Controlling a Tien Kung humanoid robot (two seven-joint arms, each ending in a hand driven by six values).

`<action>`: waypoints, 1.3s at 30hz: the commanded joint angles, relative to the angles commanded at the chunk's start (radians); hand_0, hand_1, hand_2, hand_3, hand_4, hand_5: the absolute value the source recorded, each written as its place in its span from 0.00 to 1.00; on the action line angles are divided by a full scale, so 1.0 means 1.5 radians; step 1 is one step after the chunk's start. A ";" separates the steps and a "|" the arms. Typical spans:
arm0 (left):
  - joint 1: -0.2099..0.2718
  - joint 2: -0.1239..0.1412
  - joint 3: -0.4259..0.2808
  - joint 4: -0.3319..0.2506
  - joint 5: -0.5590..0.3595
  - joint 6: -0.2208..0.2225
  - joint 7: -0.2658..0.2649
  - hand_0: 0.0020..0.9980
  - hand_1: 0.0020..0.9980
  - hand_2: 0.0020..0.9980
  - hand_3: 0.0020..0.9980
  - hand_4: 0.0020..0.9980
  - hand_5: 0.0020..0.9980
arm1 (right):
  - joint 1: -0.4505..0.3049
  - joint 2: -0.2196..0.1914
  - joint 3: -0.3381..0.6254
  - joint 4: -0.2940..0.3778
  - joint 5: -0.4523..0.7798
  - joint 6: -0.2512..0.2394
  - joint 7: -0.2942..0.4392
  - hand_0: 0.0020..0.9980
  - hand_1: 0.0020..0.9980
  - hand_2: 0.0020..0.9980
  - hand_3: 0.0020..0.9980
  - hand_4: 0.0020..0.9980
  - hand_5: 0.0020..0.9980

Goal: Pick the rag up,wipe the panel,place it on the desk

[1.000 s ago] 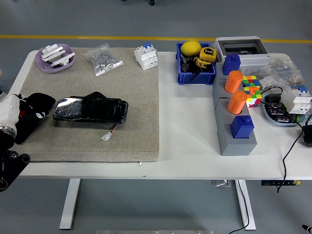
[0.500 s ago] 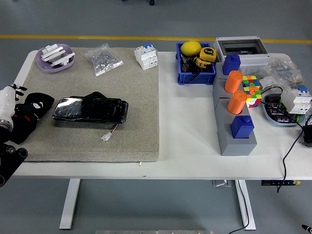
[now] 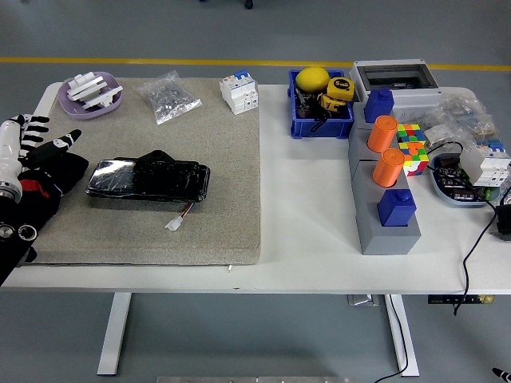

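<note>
You see the black rag (image 3: 49, 183) lying at the left end of the tan mat (image 3: 200, 159), just left of the shiny black panel (image 3: 148, 179). Your left hand (image 3: 24, 148) sits over it, fingers spread, holding nothing.

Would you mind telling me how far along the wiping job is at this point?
Early on. The left robot hand is spread open over the black rag at the mat's left edge, not gripping it. The glossy black panel lies beside it, unwiped as far as visible. Grasping, wiping and setting the rag down remain.
</note>
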 joint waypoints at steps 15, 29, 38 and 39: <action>0.078 0.016 -0.060 -0.161 -0.245 -0.095 -0.152 0.49 0.63 0.66 0.70 1.00 0.57 | -0.003 0.008 -0.019 -0.003 0.023 0.001 0.011 0.71 0.67 0.69 0.63 1.00 0.54; 0.112 0.006 -0.108 -0.209 -0.466 -0.203 -0.212 0.55 0.68 0.65 0.69 1.00 0.58 | -0.009 0.015 -0.020 -0.003 0.024 0.002 0.011 0.71 0.67 0.69 0.63 1.00 0.54; 0.121 -0.004 -0.115 -0.199 -0.474 -0.225 -0.217 0.61 0.72 0.66 0.69 1.00 0.56 | -0.008 0.019 -0.018 -0.004 0.021 0.002 0.010 0.71 0.67 0.69 0.63 1.00 0.54; 0.121 -0.005 -0.115 -0.197 -0.476 -0.227 -0.219 0.61 0.72 0.66 0.69 1.00 0.56 | -0.008 0.019 -0.015 -0.004 0.018 0.002 0.009 0.71 0.67 0.69 0.63 1.00 0.54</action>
